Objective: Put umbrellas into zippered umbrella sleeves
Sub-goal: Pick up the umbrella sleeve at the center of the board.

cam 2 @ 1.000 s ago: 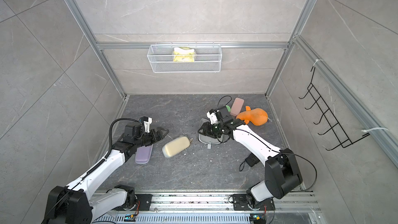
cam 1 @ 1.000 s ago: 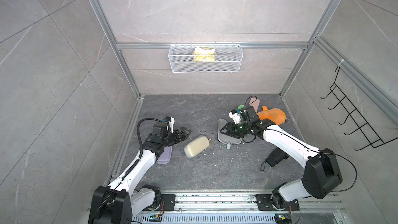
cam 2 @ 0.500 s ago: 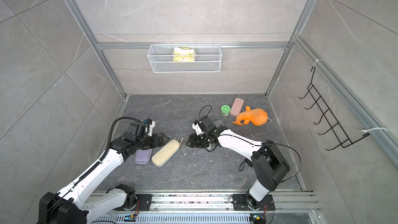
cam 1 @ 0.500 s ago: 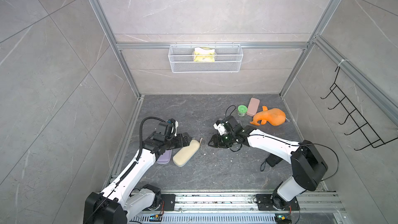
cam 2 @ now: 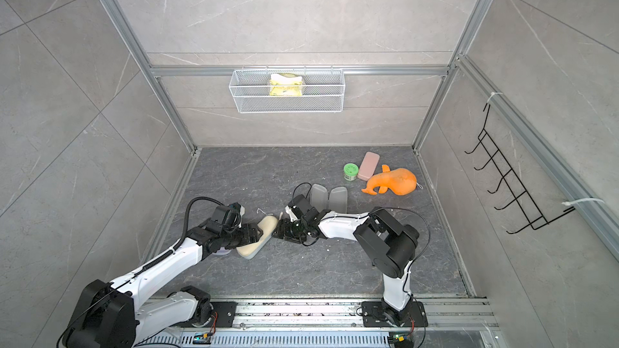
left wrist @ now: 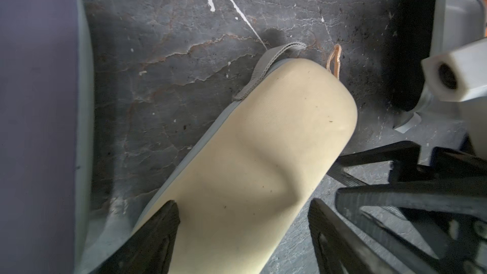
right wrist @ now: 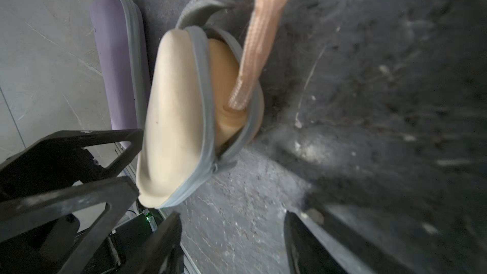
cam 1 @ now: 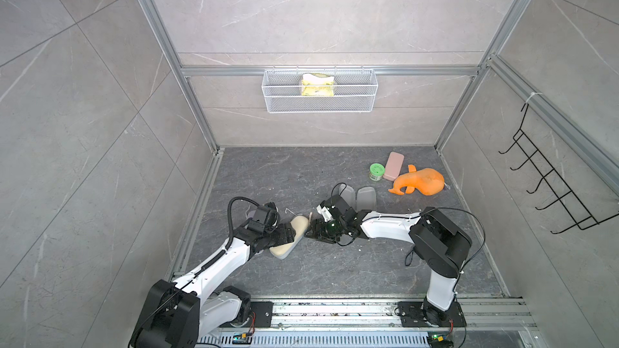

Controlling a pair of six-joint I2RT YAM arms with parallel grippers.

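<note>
On the floor, cream sleeve within left hand, grip unclear; right hand, apart, newly alongside.

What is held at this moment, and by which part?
Left gripper straddles the cream sleeve across its width; grip cannot be confirmed. Right gripper, open, holds nothing.

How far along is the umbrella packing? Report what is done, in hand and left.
Done: the lilac sleeve looks shut, contents unseen. In hand: the left gripper straddles the cream sleeve, its zipper part open, with the cream umbrella's tan handle and strap showing; the right gripper hovers open beside it. Left: zip that one, then fill the empty open sleeve.
</note>
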